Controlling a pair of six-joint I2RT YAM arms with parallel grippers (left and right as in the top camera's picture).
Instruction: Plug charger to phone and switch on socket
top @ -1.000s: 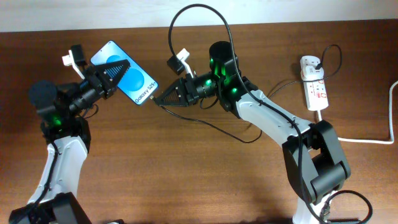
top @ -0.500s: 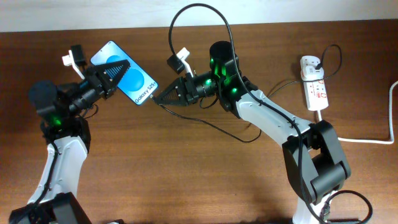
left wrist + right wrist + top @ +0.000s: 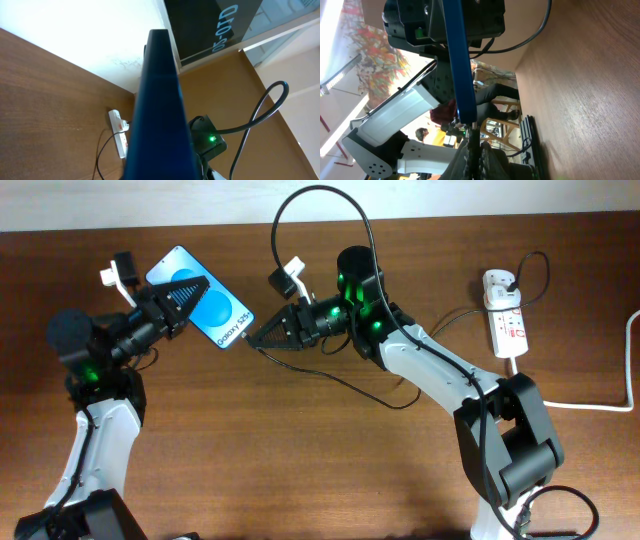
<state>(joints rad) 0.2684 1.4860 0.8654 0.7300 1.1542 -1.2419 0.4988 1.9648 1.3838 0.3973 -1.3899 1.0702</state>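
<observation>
We're in the plug-in step. The left gripper [image 3: 192, 284] is clenched on the phone [image 3: 228, 320], holding it tilted up off the worktop [image 3: 300, 470], screen towards the overhead cam. The right gripper [image 3: 254, 339] is pinched on the plug end of the charger [image 3: 345, 387], tip right at the phone's bottom edge by the Galaxy S25 strip. From the right wrist cam the tip lines up w/ that edge; we can't tell if it's seated.

Next, as we judge it: push straight along the phone's long axis, no twist, left holding firm. Then free an arm for the switch on the socket [image 3: 507, 320], well apart at far right.

Count: 1 phone, 1 charger, 1 white adapter [image 3: 499, 282] at the socket's top end, 1 socket, 1 thick white cord [image 3: 600, 406], 2 grippers.
</observation>
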